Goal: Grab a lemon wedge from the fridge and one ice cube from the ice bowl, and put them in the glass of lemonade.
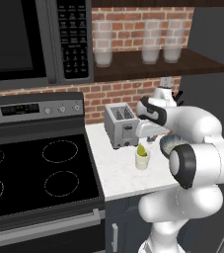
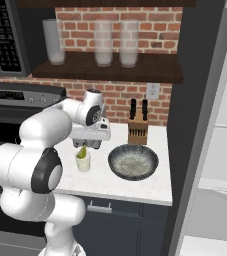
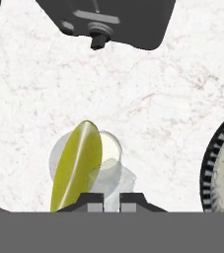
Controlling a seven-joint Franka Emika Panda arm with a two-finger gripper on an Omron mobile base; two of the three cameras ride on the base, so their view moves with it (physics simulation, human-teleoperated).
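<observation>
One lemon wedge [image 3: 77,165] in glass [image 3: 86,165], below claw [image 3: 111,201]

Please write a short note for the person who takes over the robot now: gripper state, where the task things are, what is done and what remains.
Gripper: shut, an ice cube between its tips, just above the glass of lemonade.
Lemon wedge: standing in the glass, its tip sticking out above the rim.
Glass: on the white counter, in front of the toaster, left of the ice bowl.
Ice bowl: on the counter in front of the knife block, whitish contents inside.
Fridge: at the right, door open.
Done: lemon step appears complete.
Left: pick one ice cube from the bowl and drop it in the glass.
</observation>
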